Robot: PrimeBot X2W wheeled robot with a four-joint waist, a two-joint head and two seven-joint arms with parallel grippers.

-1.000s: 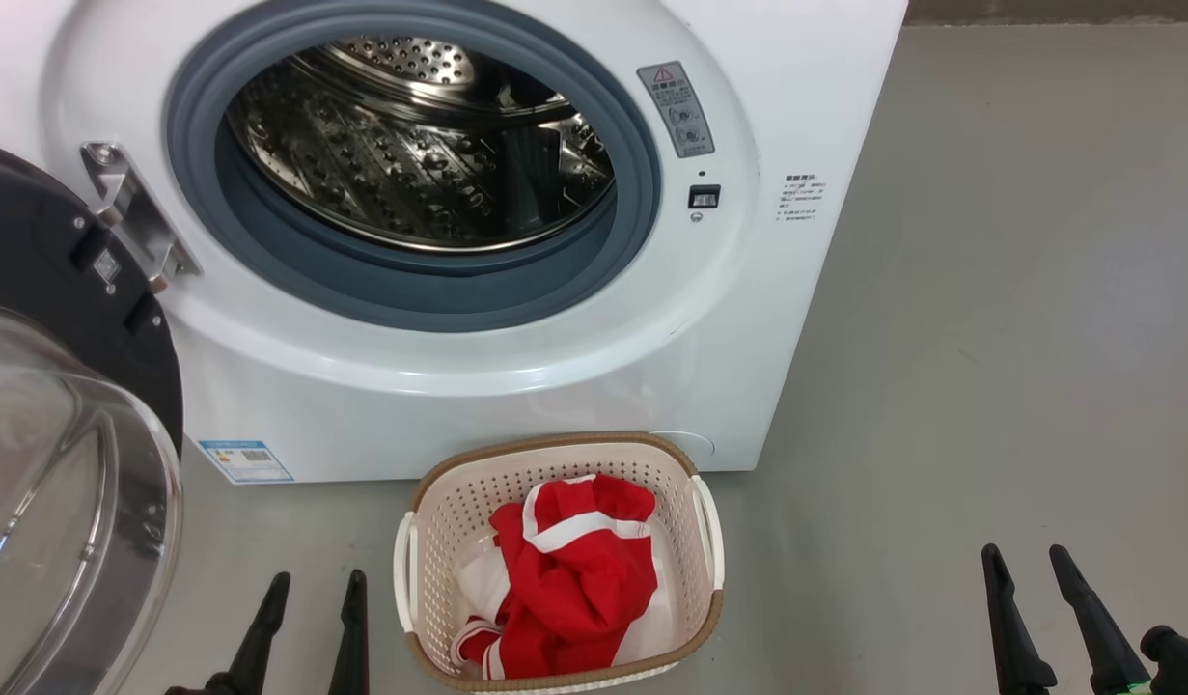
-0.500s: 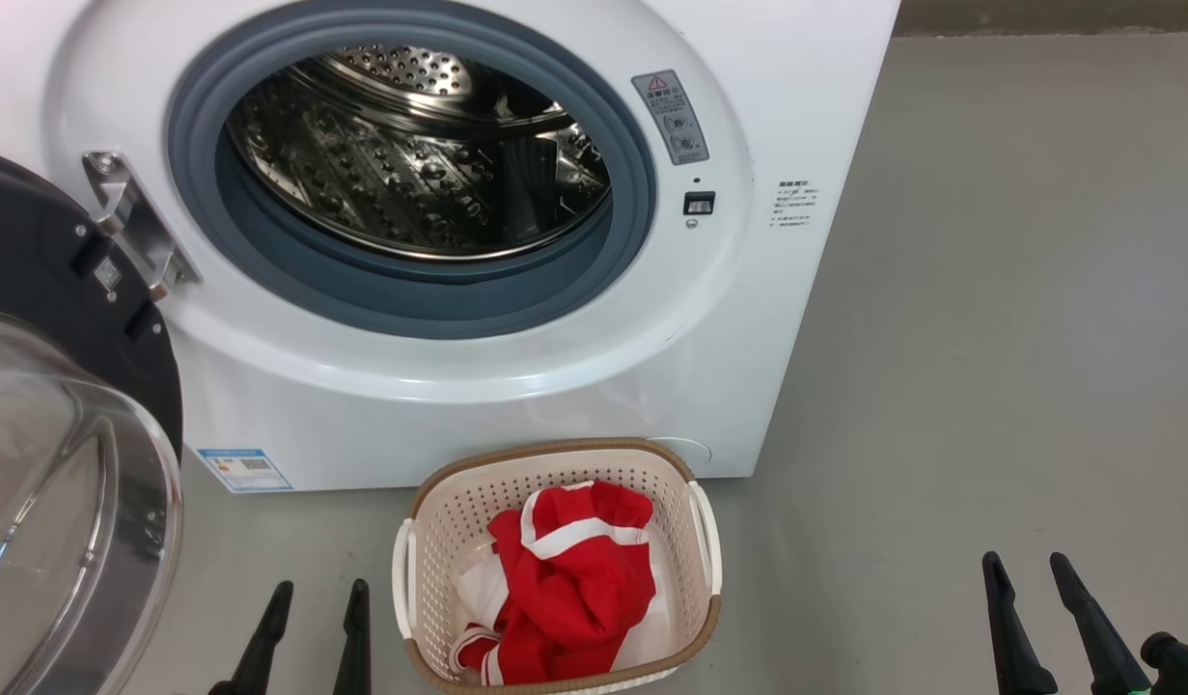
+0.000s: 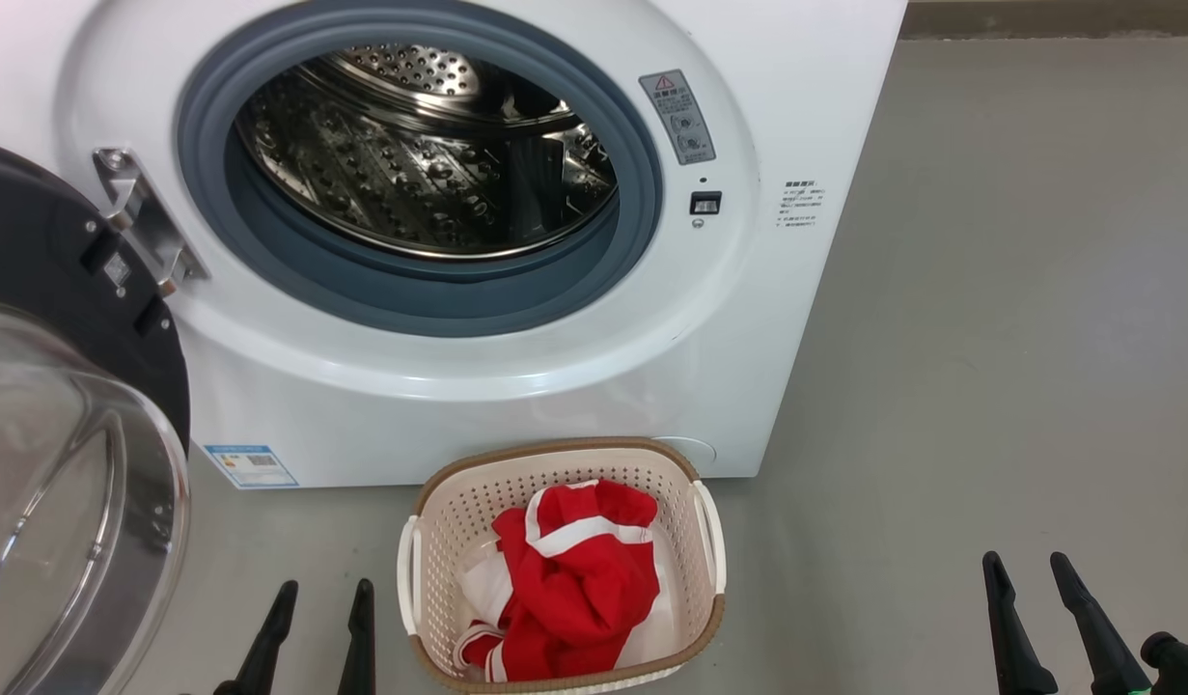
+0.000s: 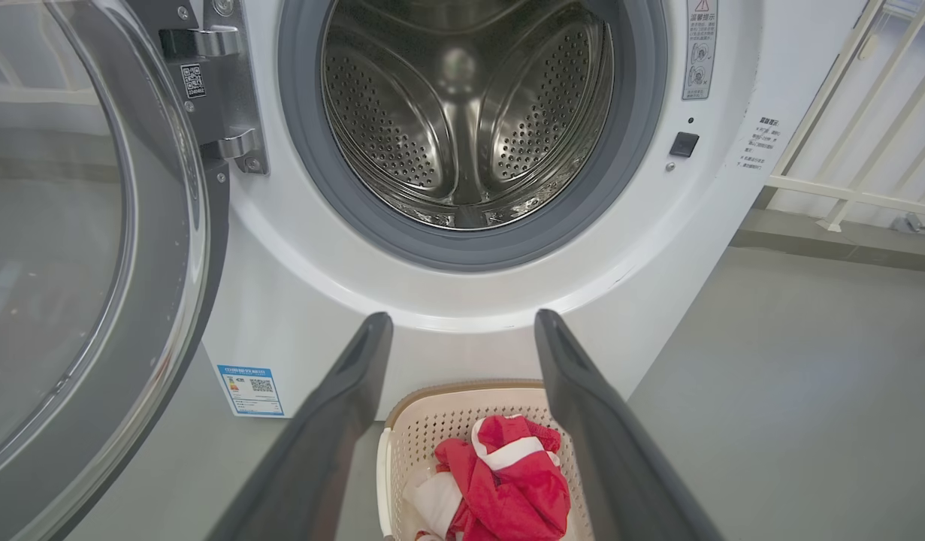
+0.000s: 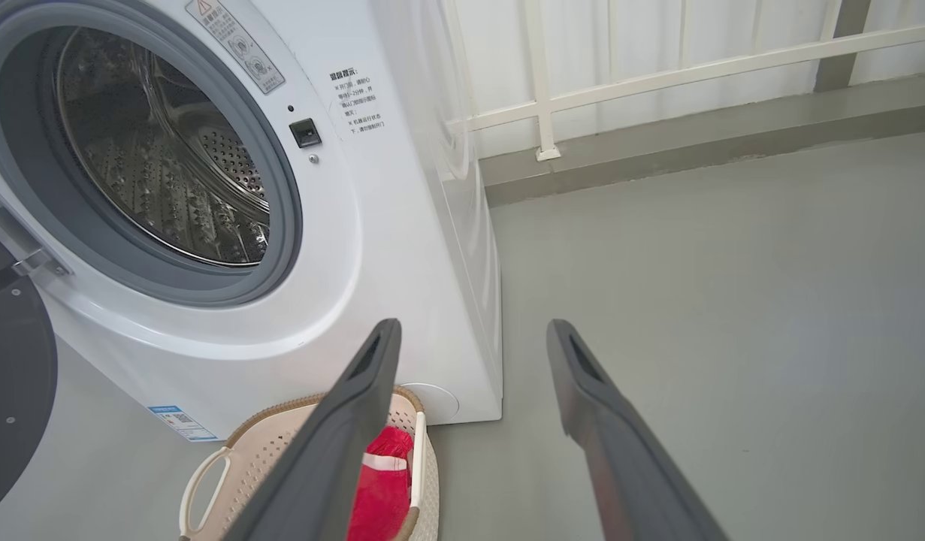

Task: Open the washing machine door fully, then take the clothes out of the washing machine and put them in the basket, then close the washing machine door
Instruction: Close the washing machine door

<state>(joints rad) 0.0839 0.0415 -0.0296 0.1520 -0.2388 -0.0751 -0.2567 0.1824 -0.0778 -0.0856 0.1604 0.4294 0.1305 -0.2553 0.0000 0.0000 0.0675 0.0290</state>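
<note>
Grey floor [image 3: 989, 338]: basket [image 3: 449, 541] before washing machine [image 3: 478, 425], clothes [image 3: 579, 589] inside; drum [image 3: 429, 154] bare. Closing outstanding: washing machine door [image 3: 72, 463] standing wide. Both spread wide, holding nothing: left pincer [image 3: 325, 585], right pincer [image 3: 1024, 558].

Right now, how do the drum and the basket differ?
The drum is shiny steel; the basket is cream plastic with a brown rim. The drum looks empty; the basket holds the red clothes. The drum opens forward inside the washing machine; the basket sits on the floor in front, open upward. Both are perforated.
</note>
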